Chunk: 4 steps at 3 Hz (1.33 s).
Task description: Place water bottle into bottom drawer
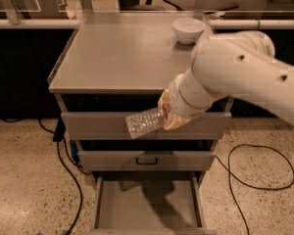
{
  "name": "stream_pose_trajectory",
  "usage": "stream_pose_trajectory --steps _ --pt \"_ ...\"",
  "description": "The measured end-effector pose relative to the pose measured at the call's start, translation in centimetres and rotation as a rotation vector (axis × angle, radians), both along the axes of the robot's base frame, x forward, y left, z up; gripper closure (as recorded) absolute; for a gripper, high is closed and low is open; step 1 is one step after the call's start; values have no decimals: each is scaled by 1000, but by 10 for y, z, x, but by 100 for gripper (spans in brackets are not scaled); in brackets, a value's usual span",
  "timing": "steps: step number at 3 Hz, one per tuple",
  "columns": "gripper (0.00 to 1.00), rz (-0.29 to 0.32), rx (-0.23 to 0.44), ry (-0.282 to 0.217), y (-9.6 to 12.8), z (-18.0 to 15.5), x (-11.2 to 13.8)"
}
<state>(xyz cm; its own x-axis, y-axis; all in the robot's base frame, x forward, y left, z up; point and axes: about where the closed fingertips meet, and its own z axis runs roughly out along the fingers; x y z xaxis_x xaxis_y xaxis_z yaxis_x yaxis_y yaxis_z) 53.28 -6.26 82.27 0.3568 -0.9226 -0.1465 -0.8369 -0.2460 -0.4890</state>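
The water bottle (145,122), clear crinkled plastic, lies sideways in the air in front of the top drawer face, its base pointing left. My gripper (167,112) is shut on the bottle's neck end, with tan fingers around it; the white arm comes in from the right. The cap and label are hidden by the gripper. The bottom drawer (148,210) is pulled open below, a deep grey tray with a bare floor. The bottle hangs well above it.
A white bowl (188,30) stands at the back right of the grey cabinet top (117,53). The two upper drawers (147,158) are shut. Black cables (63,170) run on the speckled floor at both sides of the cabinet.
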Motion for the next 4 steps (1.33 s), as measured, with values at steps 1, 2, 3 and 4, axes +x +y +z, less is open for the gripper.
stream_pose_trajectory --steps 1,2,3,4 --pt "100 -29 4 25 -12 -71 0" --pt "100 -59 11 65 -18 -143 -2" --pt "100 -59 11 65 -18 -143 -2" --pt "100 -66 23 62 -25 -161 -7"
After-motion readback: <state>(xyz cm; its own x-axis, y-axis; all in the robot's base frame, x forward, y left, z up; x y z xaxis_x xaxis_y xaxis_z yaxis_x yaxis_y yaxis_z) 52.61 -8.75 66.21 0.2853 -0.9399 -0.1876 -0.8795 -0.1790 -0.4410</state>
